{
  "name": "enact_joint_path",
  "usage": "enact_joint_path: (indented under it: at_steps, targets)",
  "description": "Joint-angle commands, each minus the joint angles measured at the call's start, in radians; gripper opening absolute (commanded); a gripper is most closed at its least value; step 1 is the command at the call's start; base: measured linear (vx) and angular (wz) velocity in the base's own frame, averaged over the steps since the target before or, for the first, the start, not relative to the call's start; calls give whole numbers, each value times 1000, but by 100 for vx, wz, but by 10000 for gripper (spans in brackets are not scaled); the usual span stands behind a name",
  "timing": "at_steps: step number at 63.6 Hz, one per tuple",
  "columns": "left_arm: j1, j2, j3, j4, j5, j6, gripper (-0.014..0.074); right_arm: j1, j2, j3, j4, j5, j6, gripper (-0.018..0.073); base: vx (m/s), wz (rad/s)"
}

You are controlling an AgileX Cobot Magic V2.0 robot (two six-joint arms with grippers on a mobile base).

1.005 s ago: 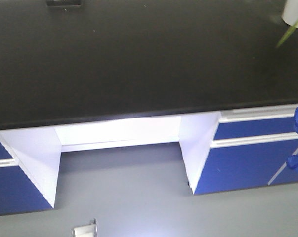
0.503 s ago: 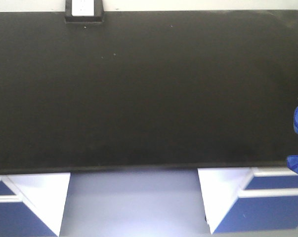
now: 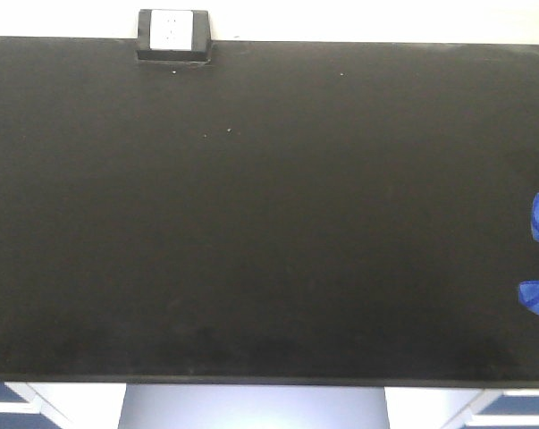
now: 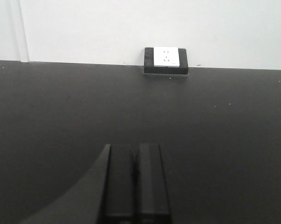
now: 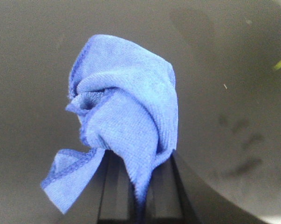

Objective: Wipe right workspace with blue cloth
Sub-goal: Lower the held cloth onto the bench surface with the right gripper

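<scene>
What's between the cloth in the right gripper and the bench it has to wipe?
Nothing visible. The blue cloth is bunched in the shut right gripper, over bare black benchtop. The only fixture, a small socket block, sits at the far edge, well off to the left.

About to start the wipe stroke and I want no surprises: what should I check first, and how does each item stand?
1. Grip on the blue cloth: ok, bunched in the right claw.
2. Cloth spread flat for wiping: not ok, it is a crumpled wad.
3. Cloth touching the benchtop: not yet, it is held above it.
4. Stroke path free of obstacles: ok, only the socket block at the far edge and a potted plant at the right.
5. The left claw empty: ok, shut on nothing.
</scene>
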Motion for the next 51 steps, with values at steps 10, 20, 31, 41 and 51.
enact_joint_path:
  at_steps: [10, 20, 31, 41, 51]
  targets:
    - [5, -15, 31, 1, -80, -8, -6, 2, 4, -30, -11, -63, -9, -1, 12, 7]
    - [5, -15, 31, 1, -80, -8, -6, 2, 4, -30, -11, -63, -9, -1, 10, 7]
    - [5, -15, 31, 1, -80, -8, -6, 2, 4, -30, -11, -63, -9, -1, 8, 5]
    - [5, -15, 31, 1, -80, -8, -6, 2, 4, -30, -10, -64, -9, -1, 5, 3]
    - [5, -15, 31, 1, -80, -8, -6, 2, 11, -30, 7, -109, -4, -1, 2, 2]
